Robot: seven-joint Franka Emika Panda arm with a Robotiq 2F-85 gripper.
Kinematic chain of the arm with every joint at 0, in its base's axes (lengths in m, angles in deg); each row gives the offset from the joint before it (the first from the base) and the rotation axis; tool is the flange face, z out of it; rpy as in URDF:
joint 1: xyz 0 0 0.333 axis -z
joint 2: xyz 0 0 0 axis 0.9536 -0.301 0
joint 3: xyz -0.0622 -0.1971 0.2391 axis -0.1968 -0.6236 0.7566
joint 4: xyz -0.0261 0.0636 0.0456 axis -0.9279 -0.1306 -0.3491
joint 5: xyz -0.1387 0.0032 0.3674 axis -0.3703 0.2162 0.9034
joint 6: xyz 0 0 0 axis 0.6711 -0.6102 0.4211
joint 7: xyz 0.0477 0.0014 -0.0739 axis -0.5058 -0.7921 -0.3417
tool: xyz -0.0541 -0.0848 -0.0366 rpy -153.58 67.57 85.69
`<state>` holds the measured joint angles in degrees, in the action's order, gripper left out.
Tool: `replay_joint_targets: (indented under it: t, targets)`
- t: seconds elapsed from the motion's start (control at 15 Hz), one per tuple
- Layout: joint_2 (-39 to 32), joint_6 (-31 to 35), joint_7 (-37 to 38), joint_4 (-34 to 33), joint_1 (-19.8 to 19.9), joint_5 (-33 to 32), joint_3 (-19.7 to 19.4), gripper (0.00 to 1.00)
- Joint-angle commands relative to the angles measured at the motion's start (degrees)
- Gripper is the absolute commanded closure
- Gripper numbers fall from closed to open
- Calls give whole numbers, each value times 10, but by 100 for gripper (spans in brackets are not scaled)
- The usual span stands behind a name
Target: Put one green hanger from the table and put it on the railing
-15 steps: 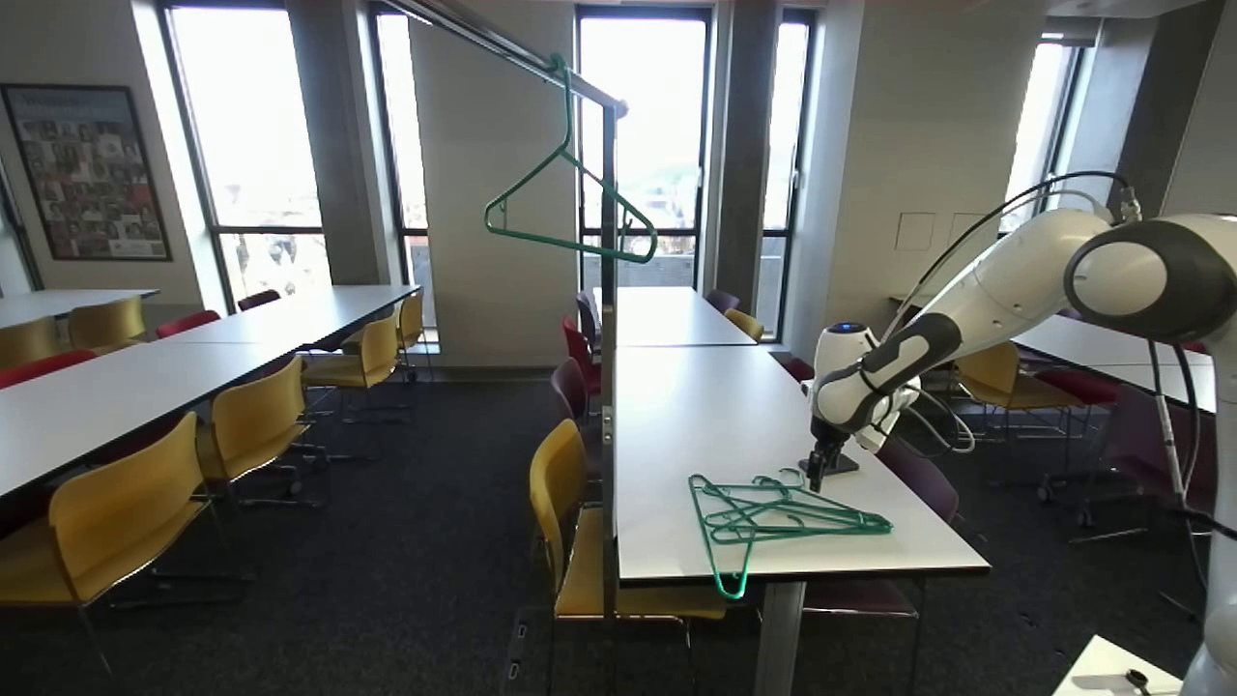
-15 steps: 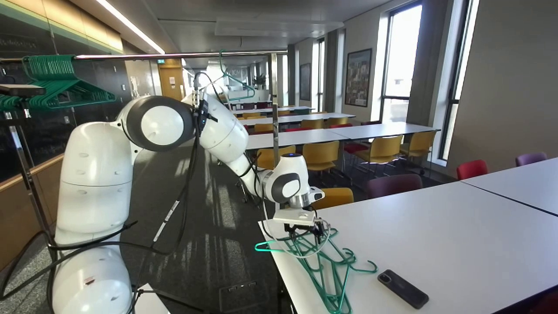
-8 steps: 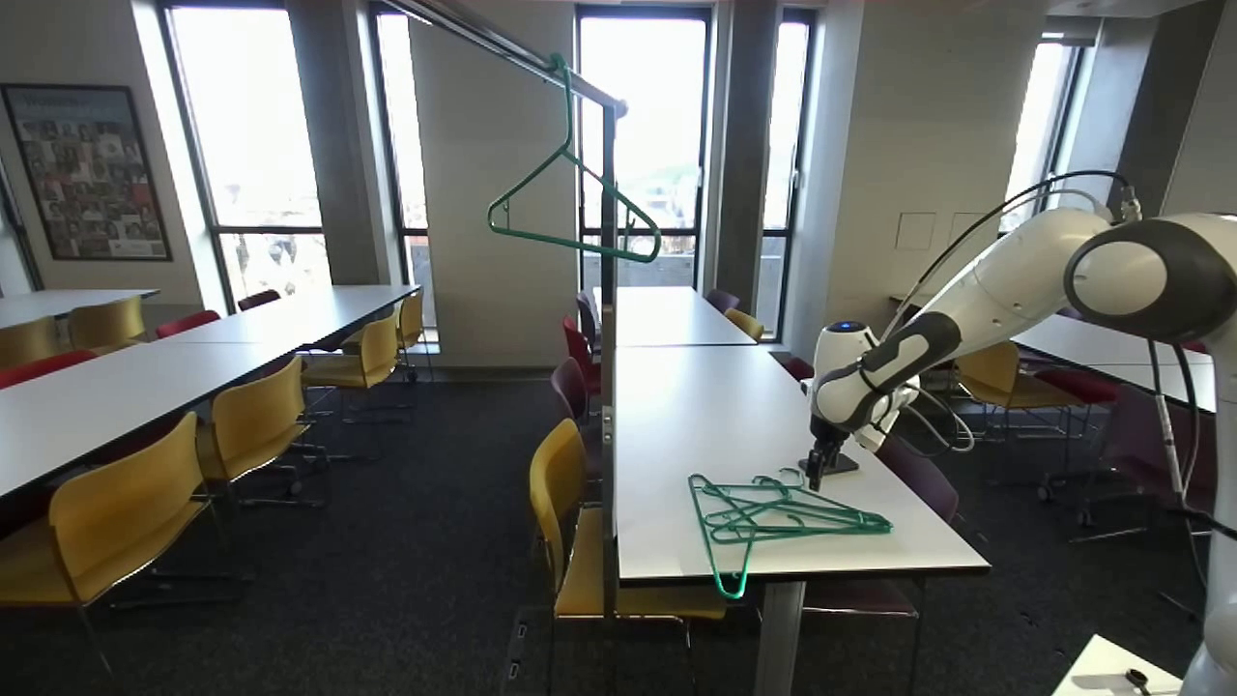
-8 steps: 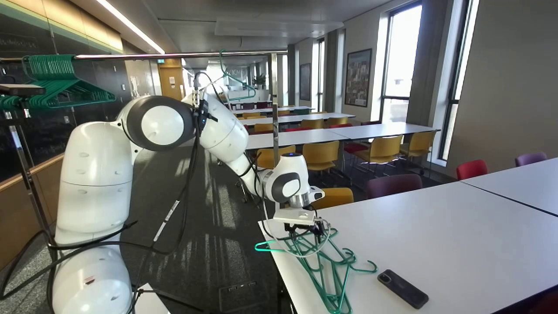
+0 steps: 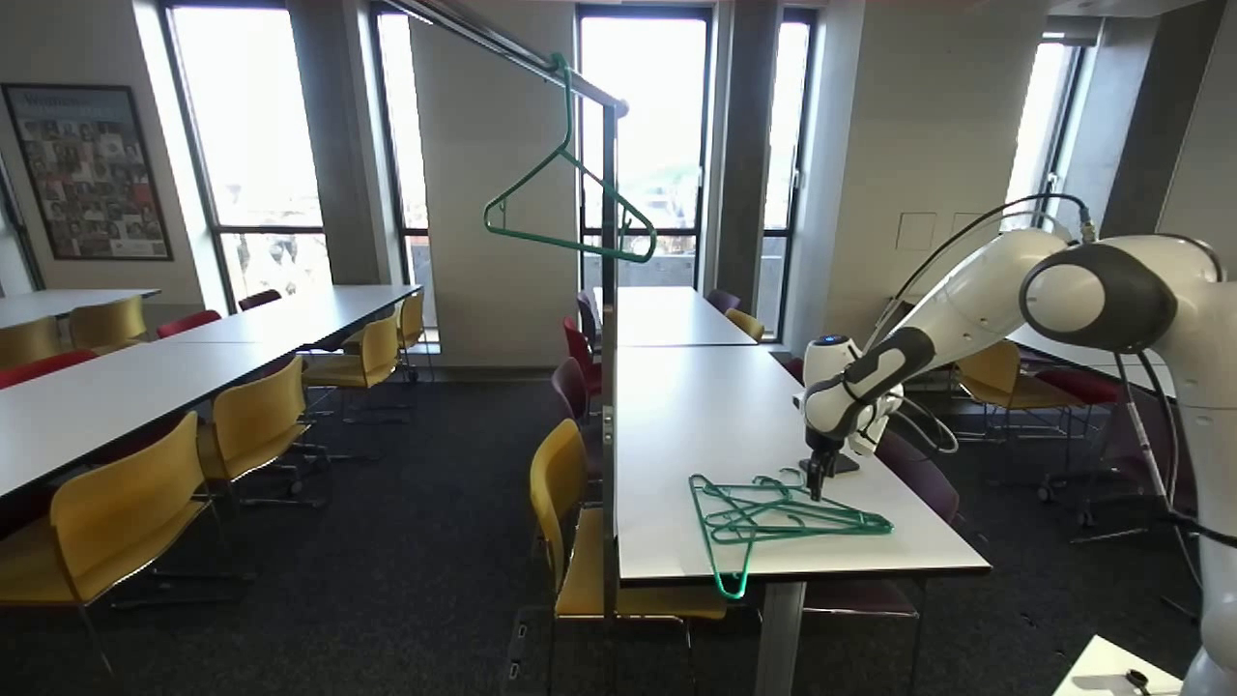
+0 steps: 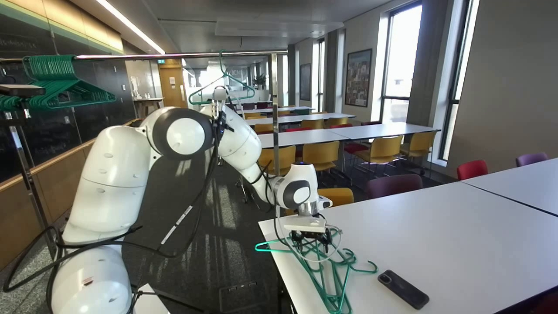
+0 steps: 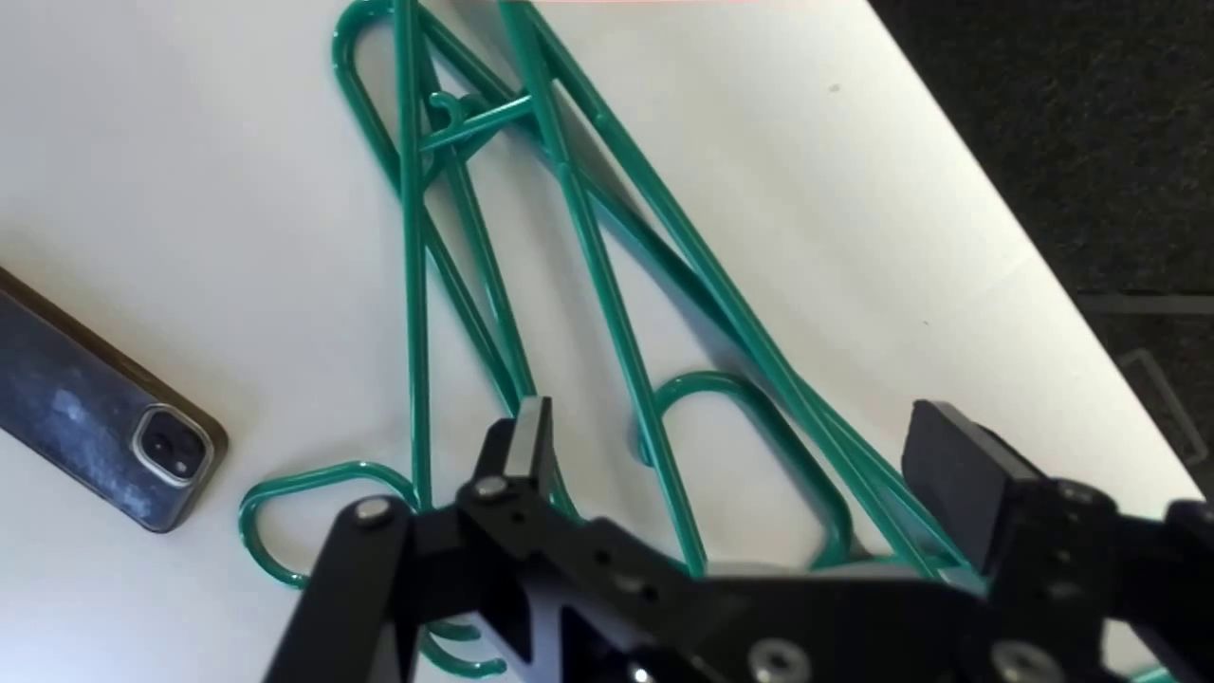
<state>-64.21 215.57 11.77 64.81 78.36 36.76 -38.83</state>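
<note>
Since the gripper [image 7: 732, 422] is spread wide, holding nothing, over the hangers [image 7: 695, 256] heaped on the table [image 6: 436, 231], I'd straddle one top bar [image 7: 604, 285] only, close, lift slowly so others slide off, then head for the railing [image 6: 183, 55].

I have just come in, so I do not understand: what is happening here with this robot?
A robot arm reaches over the white table, its gripper open above a pile of green hangers. None is gripped yet. The aim is to put one on the railing, where other green hangers already hang. A phone lies near the pile.
</note>
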Motion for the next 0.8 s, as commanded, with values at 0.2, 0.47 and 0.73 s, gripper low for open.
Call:
replay_joint_targets:
  t: [0.2, 0.47, 0.73]
  targets:
    - [-122, -38, -72, -156, 45, -27, 24, 0]
    - [-142, -44, -159, -174, 79, 10, 81, 0]
    - [-159, -44, -168, -184, 67, -1, 81, 0]
